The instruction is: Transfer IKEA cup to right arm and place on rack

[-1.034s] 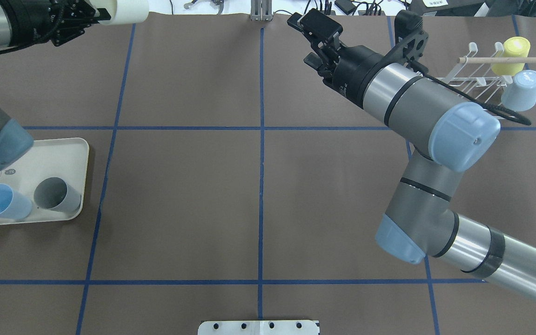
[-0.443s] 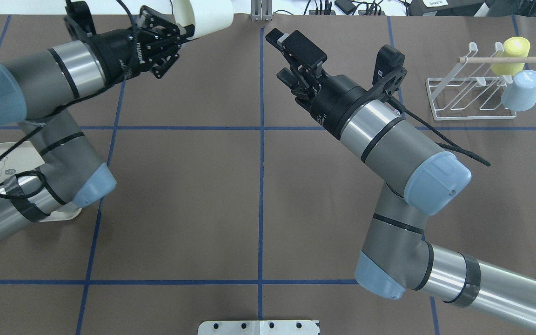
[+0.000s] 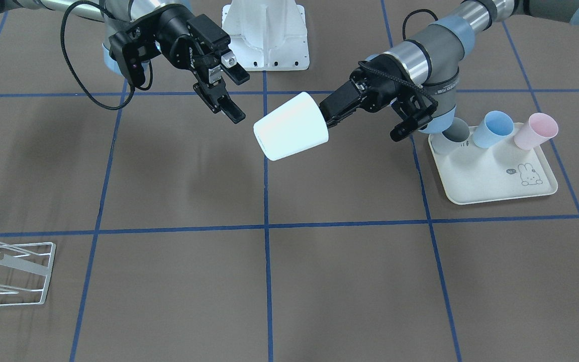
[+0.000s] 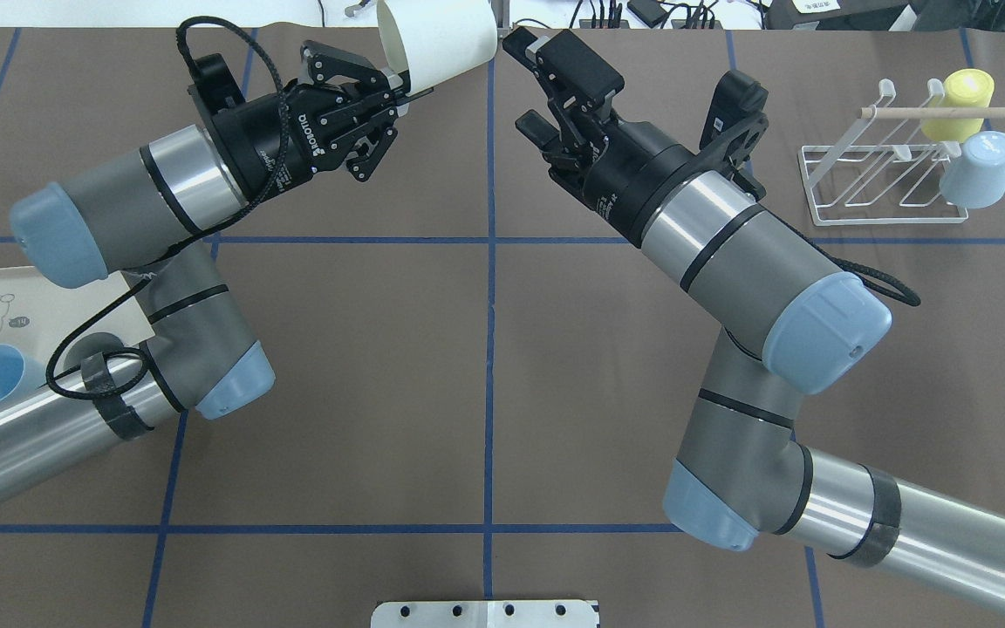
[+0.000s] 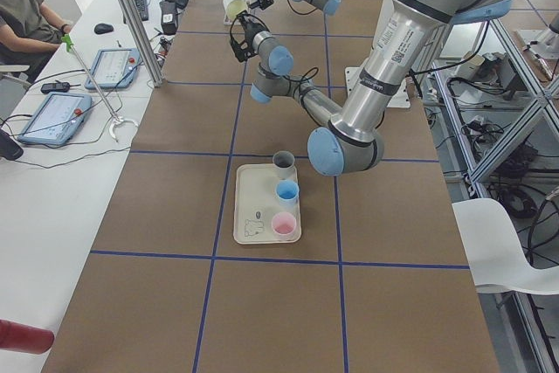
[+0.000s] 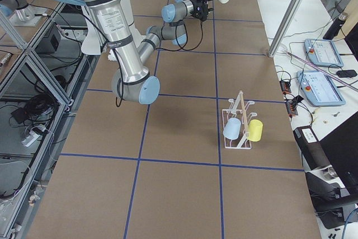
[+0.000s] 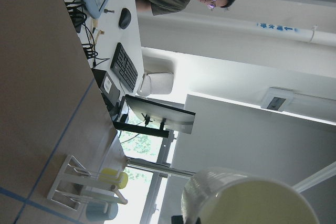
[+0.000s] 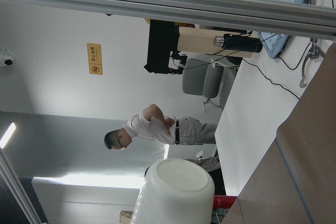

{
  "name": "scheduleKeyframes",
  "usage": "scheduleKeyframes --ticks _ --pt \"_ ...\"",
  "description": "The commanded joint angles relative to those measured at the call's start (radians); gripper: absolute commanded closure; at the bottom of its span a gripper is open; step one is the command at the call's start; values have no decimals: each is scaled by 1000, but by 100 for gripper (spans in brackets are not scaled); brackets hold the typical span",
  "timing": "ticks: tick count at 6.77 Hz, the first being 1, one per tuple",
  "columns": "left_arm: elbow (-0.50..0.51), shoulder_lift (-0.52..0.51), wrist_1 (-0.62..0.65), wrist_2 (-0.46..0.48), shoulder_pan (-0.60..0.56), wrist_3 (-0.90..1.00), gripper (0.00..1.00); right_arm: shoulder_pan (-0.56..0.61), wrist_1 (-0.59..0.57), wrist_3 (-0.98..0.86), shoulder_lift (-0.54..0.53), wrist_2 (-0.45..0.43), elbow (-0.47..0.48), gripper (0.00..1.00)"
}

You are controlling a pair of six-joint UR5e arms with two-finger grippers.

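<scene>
Now the left gripper (image 3: 325, 119) clamps the white cup (image 3: 292, 125) by its rim, tipped sideways; the right gripper (image 3: 233, 95) hangs spread wide just beside it.

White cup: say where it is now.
Front-facing view: the white cup is mid-air at centre, held by the left gripper, beside the open right gripper.

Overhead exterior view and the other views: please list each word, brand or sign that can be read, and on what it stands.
"ROBOTIQ": white letters, seen upside down, on the left gripper, which holds the white cup.
White print on the right gripper body: too small to read.
Yellow wall sign: too small to read.
Blue print on the white pipe: blurred.
Dark bubble on the rabbit-print tray: too small to read.
</scene>
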Motion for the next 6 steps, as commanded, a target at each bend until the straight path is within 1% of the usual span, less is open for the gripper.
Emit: scheduleKeyframes --ticks 1,2,3,4,6 --pt "75 -15 -151 18 1 -79 100 10 -1 10 -1 6 -2 0" --pt "99 -56 -151 21 7 -81 100 10 -3 10 -1 5 -4 0" --pt "141 -98 -153 64 33 -81 100 9 -3 8 -1 5 -5 0" --pt "152 -107 -153 96 56 -81 100 9 -4 7 -1 5 -7 0" --pt "155 -110 -151 98 67 -79 100 9 -4 7 -1 5 -7 0"
